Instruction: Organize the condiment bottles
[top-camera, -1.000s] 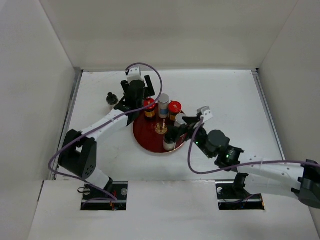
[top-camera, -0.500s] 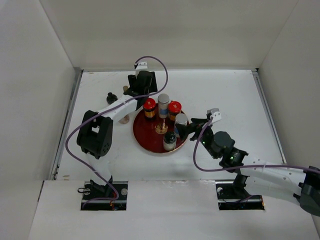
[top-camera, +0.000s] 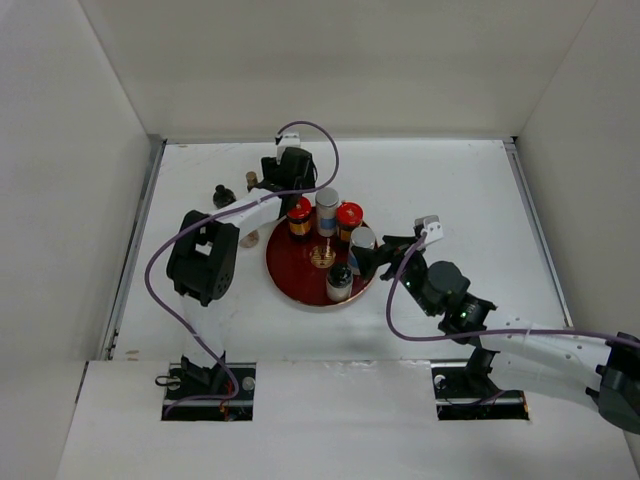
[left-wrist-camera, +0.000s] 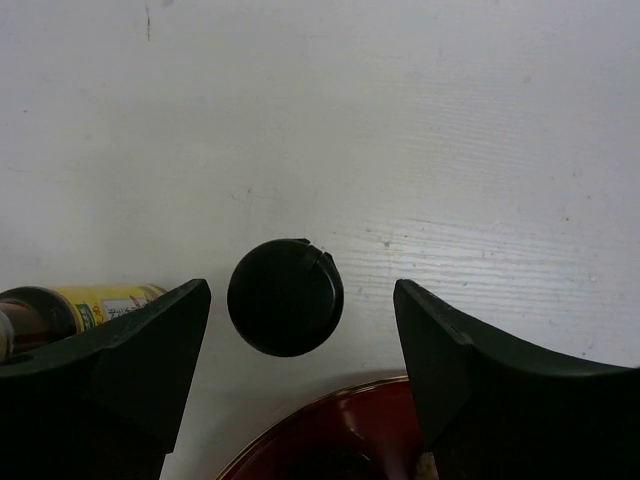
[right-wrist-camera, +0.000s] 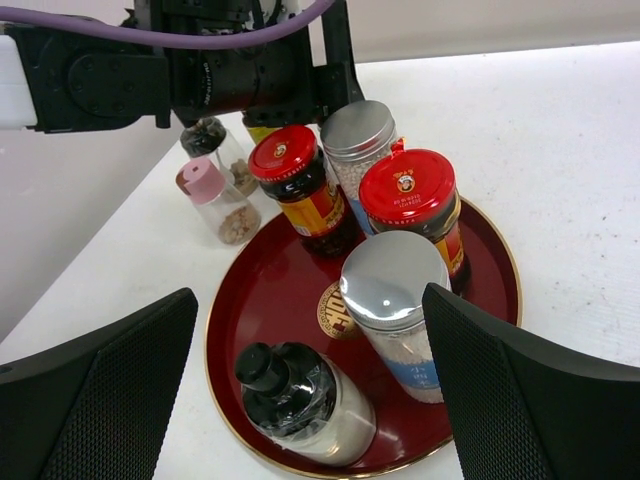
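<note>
The round dark-red tray (top-camera: 296, 283) holds two red-capped dark jars (top-camera: 299, 214) (top-camera: 349, 218), two silver-capped shakers (top-camera: 327, 204) (top-camera: 362, 242) and a black-capped bottle (top-camera: 339, 283). My left gripper (top-camera: 290, 172) is open just behind the tray. In the left wrist view its open fingers (left-wrist-camera: 300, 292) straddle a black cap (left-wrist-camera: 285, 296) seen from above, without touching it. The slim yellow bottle (left-wrist-camera: 95, 303) is at that view's left edge. My right gripper (top-camera: 380, 252) (right-wrist-camera: 310, 300) is open and empty at the tray's right rim, facing the near shaker (right-wrist-camera: 392, 300).
A pink-capped bottle (right-wrist-camera: 212, 198) and a black-capped jar (right-wrist-camera: 208, 140) stand on the table left of the tray (right-wrist-camera: 225, 330). The jar also shows in the top view (top-camera: 223, 196). The left arm's link and purple cable cross above that area. White walls enclose the table.
My left gripper moved down behind the tray. My right gripper drew back right from the near shaker, then stayed still.
</note>
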